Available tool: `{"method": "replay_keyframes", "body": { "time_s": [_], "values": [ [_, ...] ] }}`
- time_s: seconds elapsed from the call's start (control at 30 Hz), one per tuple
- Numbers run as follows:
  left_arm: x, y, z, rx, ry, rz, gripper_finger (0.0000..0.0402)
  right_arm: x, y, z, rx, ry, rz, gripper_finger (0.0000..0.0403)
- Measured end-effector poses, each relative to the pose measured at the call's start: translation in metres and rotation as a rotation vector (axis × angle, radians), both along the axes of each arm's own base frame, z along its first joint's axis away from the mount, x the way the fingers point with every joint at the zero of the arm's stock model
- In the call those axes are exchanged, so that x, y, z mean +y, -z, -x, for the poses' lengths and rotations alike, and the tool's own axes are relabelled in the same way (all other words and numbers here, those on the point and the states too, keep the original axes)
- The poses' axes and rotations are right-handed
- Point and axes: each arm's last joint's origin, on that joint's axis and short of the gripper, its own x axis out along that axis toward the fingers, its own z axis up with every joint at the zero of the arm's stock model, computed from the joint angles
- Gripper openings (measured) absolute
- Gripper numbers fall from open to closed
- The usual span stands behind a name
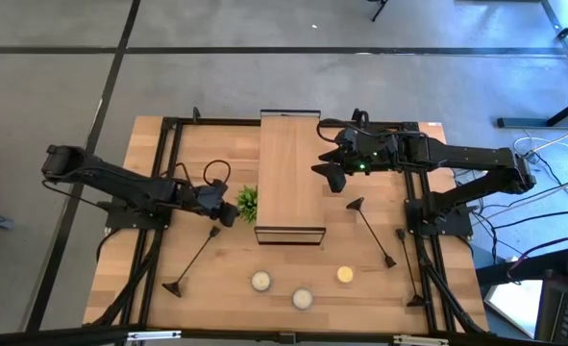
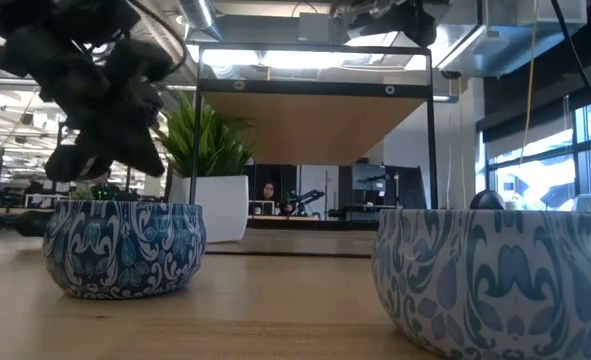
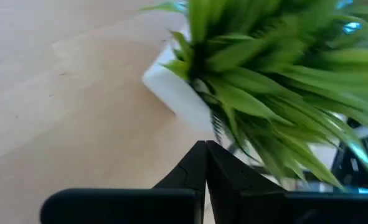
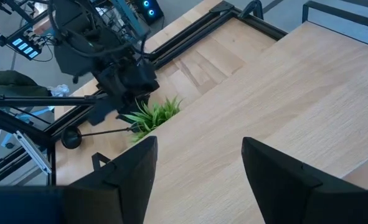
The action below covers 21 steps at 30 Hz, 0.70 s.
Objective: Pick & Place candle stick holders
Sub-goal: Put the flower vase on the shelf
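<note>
A: Three candle stick holders are seen lying flat on the worktop [image 1: 149, 144]. How is the left one placed?

B: The left candle stick holder [image 1: 195, 259] is laid slantwise, with its round base toward the near edge and its top end just beside the left hand [image 1: 229, 215].

A: And how is that hand held?

B: Its fingers [image 3: 190, 171] are pressed together, and nothing is seen between them. The hand is held low, just beside the small green plant [image 1: 248, 201].

A: What is found in the middle?

B: A raised wooden shelf [image 1: 288, 154] on a black frame is set there. Three small round candles [image 1: 303, 298] are placed near the front edge.

A: And on the right?

B: The right hand [image 1: 333, 178] is held over the shelf's right edge, its fingers [image 4: 124, 177] spread apart and empty. The middle candle stick holder [image 1: 375, 233] is laid on the worktop just beyond it, with its base nearest the hand.
</note>
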Motion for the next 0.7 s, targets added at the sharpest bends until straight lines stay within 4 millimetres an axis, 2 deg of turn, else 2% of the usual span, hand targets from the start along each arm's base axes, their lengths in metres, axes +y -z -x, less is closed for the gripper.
{"method": "replay_keyframes", "body": {
  "time_s": [0.23, 0.33, 0.57, 0.7],
  "values": [
    [-0.006, -0.014, 0.015, -0.036, 0.119, -0.127, 0.0003, 0.001, 0.000, 0.000, 0.001, -0.014, -0.008, 0.0238],
    [-0.008, -0.017, 0.021, -0.039, 0.142, -0.128, 0.0014, 0.001, 0.000, 0.000, 0.001, -0.014, -0.008, 0.0238],
    [-0.007, -0.031, 0.030, -0.133, 0.138, -0.109, 0.0078, 0.001, 0.000, 0.000, 0.003, -0.014, -0.008, 0.0238],
    [-0.005, -0.040, 0.028, -0.216, 0.131, -0.223, 0.0114, 0.001, 0.000, 0.000, 0.003, -0.014, -0.008, 0.0238]
  ]
}}
